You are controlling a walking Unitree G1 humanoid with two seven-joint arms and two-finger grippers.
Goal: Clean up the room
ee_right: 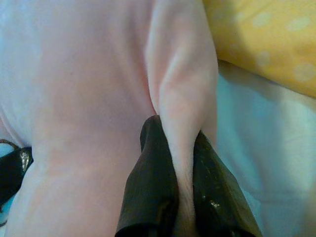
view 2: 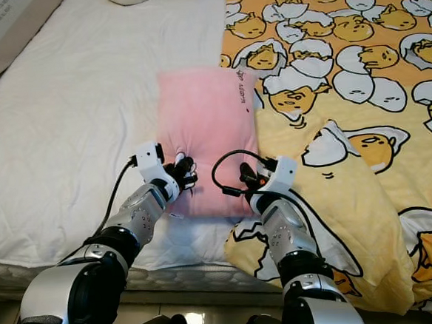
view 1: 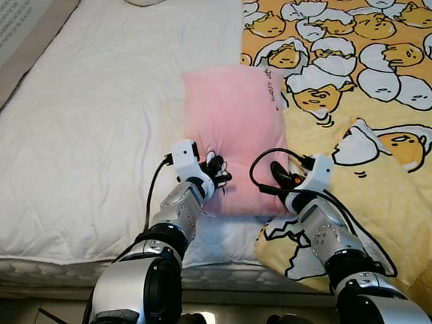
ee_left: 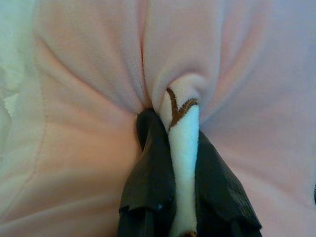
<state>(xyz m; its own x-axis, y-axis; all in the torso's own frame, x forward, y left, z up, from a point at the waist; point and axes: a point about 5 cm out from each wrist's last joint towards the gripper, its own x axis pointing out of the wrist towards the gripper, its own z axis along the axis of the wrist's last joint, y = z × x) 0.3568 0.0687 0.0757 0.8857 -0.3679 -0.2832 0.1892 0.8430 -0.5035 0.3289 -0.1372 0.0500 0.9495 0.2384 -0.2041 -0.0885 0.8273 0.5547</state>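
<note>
While lying on the bed (view 1: 89, 156), pink pillow (view 1: 232, 124) pinched by left gripper (view 1: 218, 171), right gripper (view 1: 280, 178)

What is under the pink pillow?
The soft pink pillow lies on the white quilted mattress, its right edge over the yellow egg-print blanket. Anything directly beneath is hidden.

The robot had two shiny silver arms with round black joints. Each wrist was a white block. A thin black cable looped out from each one. The left gripper (view 1: 218, 171) and the right gripper (view 1: 278, 174) had long black fingers.
</note>
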